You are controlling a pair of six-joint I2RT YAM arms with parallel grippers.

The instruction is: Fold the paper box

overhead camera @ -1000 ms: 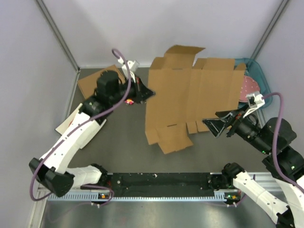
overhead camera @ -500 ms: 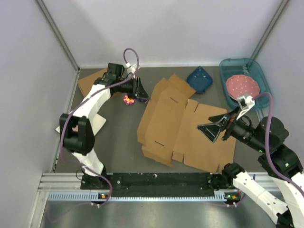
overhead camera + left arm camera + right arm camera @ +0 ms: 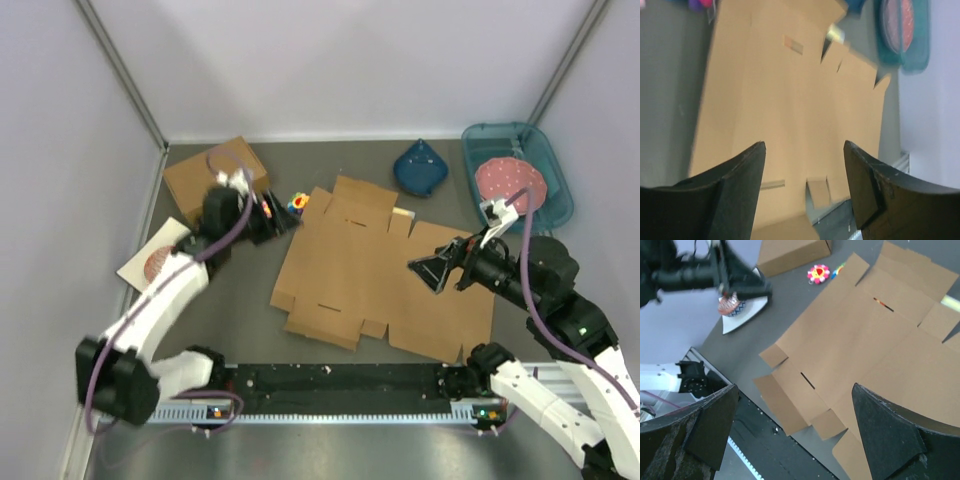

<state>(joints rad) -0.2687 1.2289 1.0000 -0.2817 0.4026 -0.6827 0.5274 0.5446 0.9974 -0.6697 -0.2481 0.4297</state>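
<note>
A: Where's the paper box (image 3: pixel 370 275)?
B: Flat, mid-counter (image 3: pixel 240 300). Left tool (image 3: pixel 277 222) just beside its far-left corner — right tool (image 3: pixel 430 272) above its right half.
A: Rest?
B: Deeper box (image 3: pixel 213 172) far left, toy (image 3: pixel 297 203) between it and the paper box. Pouch (image 3: pixel 420 168) behind. Bin (image 3: pixel 556 170) far right — plate (image 3: pixel 510 182) in it. Card (image 3: pixel 155 262) at the left edge.

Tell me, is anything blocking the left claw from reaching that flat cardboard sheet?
Nothing visible does. The left gripper, open, points straight at the paper box lying flat ahead. A small colourful toy lies near the sheet's corner, off to one side.
</note>
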